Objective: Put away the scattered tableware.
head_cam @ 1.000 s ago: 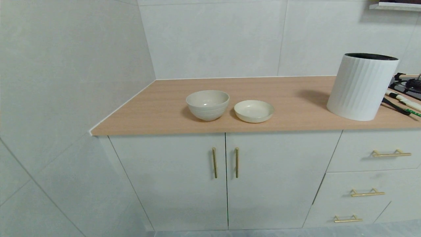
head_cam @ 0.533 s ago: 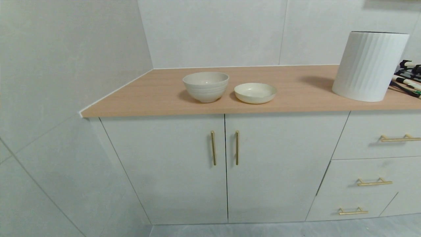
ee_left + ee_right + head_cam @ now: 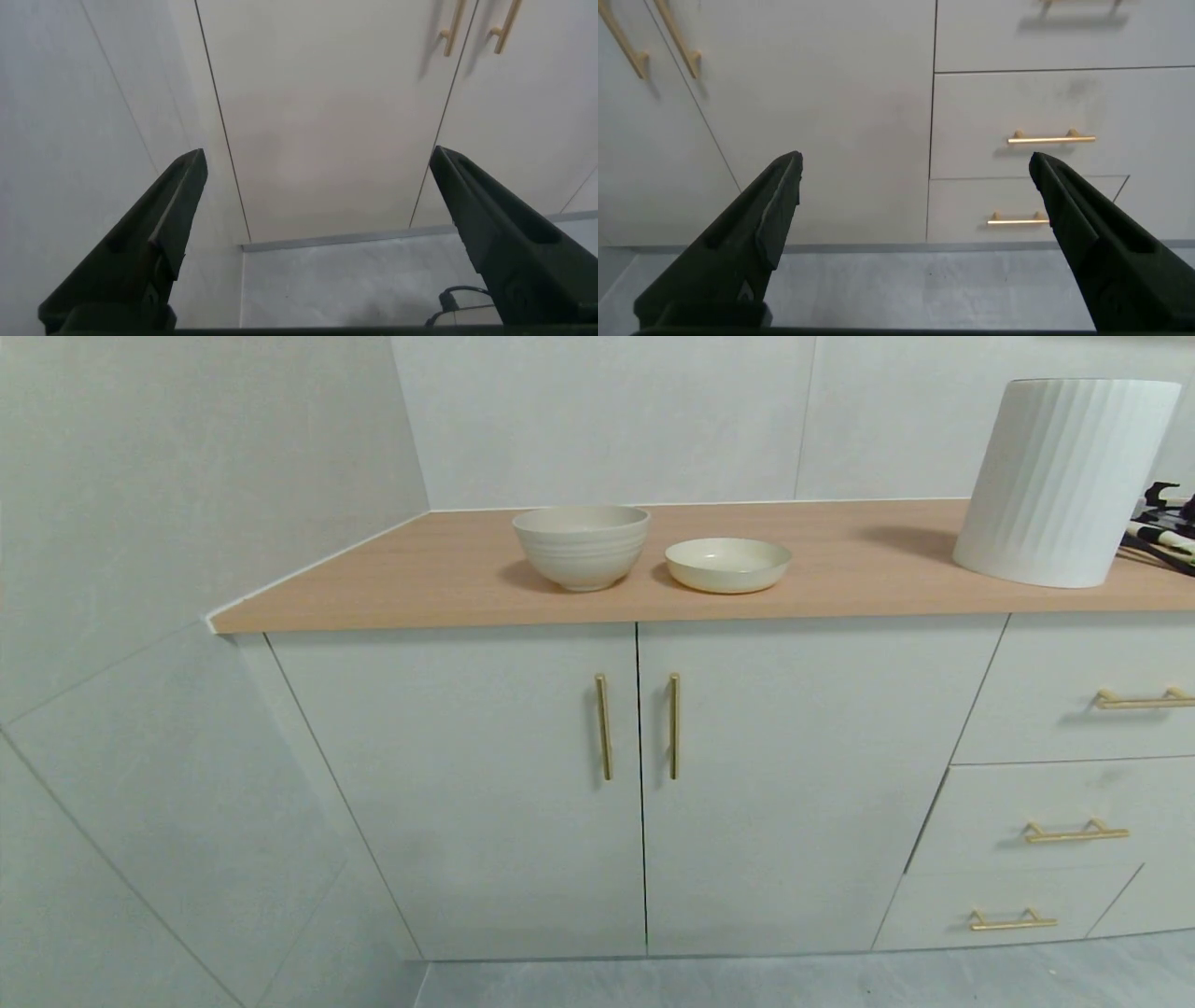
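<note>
A cream ribbed bowl (image 3: 581,545) stands on the wooden countertop (image 3: 840,579), and a shallow cream dish (image 3: 727,564) sits just to its right, apart from it. Below them the white cabinet has two shut doors with gold handles (image 3: 604,726) (image 3: 673,726). My left gripper (image 3: 318,177) is open and low, facing the left cabinet door (image 3: 318,103) near the floor. My right gripper (image 3: 915,177) is open too, low in front of the drawers (image 3: 1064,121), with nothing between its fingers.
A tall white ribbed container (image 3: 1064,481) stands at the counter's right, with utensils (image 3: 1162,527) beyond it. Three drawers with gold handles (image 3: 1075,832) are right of the doors. A tiled wall (image 3: 140,569) closes the left side. Grey floor (image 3: 747,985) lies below.
The head camera has dropped lower, so the counter and bowls sit higher in the picture and more of the cabinet front and floor shows. The bowl and dish have not moved.
</note>
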### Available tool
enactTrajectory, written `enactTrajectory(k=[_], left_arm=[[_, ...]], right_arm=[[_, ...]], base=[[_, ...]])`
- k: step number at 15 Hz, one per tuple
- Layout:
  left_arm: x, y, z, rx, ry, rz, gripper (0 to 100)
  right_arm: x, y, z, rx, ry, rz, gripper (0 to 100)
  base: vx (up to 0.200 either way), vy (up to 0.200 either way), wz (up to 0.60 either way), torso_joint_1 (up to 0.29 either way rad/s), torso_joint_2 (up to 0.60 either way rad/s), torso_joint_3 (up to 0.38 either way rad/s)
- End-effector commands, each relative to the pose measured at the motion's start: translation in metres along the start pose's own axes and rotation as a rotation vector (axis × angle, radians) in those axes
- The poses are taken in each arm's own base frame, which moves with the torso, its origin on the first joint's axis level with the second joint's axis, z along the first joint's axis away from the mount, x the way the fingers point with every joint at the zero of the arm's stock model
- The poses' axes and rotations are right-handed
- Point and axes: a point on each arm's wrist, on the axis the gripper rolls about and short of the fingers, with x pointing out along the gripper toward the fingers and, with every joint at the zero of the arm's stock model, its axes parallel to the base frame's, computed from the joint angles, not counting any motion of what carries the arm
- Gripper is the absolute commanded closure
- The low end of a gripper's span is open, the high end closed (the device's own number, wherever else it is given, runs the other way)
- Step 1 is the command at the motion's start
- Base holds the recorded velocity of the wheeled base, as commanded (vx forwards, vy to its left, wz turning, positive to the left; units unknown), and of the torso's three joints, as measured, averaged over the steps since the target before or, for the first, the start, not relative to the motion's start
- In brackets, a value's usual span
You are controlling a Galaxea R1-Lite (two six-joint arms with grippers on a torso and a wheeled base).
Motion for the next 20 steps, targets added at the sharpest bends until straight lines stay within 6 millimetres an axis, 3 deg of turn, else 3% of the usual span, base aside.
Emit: enactTrajectory(k=[1,10,11,12,13,16,17,18,20], left_arm=[[0.0,0.0,0.0,0.0,0.0,0.0,0],[0.0,0.0,0.0,0.002,0.0,0.0,0],[0.0,0.0,0.0,0.002,0.0,0.0,0],[0.0,0.0,0.0,0.0,0.0,0.0,0],[0.0,0.0,0.0,0.002,0.0,0.0,0],[0.0,0.0,0.0,0.002,0.0,0.0,0],[0.0,0.0,0.0,0.002,0.0,0.0,0],[0.0,0.0,0.0,0.002,0.0,0.0,0],[0.0,0.0,0.0,0.0,0.0,0.0,0]], right_arm=[[0.0,0.0,0.0,0.0,0.0,0.0,0],[0.001,0.0,0.001,-0.004,0.012,0.0,0],[0.0,0.0,0.005,-0.009,-0.001,0.005,0],[-0.006,0.001,0.033,0.0,-0.061,0.032,0],[-0.003,0.002,0.046,0.011,-0.029,0.064,0],[0.029,0.004,0.061,0.02,0.188,0.141,0],[0.029,0.004,0.061,0.02,0.188,0.141,0],[0.052,0.004,0.069,0.024,0.317,0.159,0],[0.077,0.01,0.074,0.01,0.444,0.257,0]], base=[[0.0,0.0,0.0,0.0,0.0,0.0],[0.0,0.0,0.0,0.0,0.0,0.0],[0.0,0.0,0.0,0.0,0.0,0.0],[0.0,0.0,0.0,0.0,0.0,0.0],[0.0,0.0,0.0,0.0,0.0,0.0],[0.0,0.0,0.0,0.0,0.0,0.0],[0.0,0.0,0.0,0.0,0.0,0.0],[0.0,0.0,0.0,0.0,0.0,0.0],[0.0,0.0,0.0,0.0,0.0,0.0]])
